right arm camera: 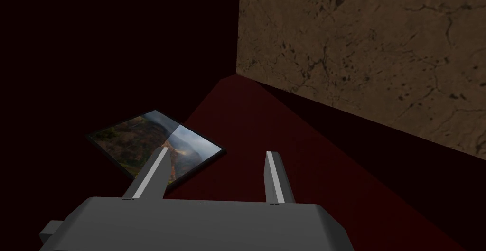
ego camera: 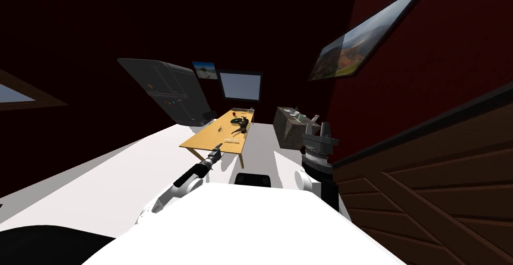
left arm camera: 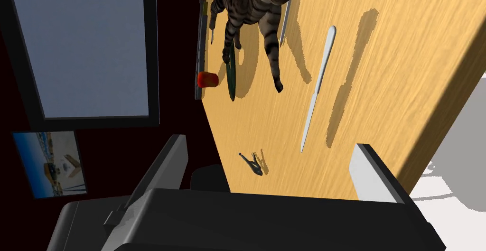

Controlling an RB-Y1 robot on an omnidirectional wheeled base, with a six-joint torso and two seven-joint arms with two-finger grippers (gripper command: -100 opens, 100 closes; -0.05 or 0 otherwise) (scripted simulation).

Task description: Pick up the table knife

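Wooden table (left arm camera: 408, 63), tabby cat (left arm camera: 251, 6) standing on it, dark green plate (left arm camera: 231, 79) beside a small red object (left arm camera: 207, 79), window (left arm camera: 90, 49) beyond.

Cat (left arm camera: 256, 11) beside table knife (left arm camera: 317, 89), opposite side open

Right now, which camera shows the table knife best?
The left wrist view: the table knife lies whole on the wooden table, ahead of the open left end effector. The head view gives at most a tiny pale sliver; the right wrist camera points away from the table.
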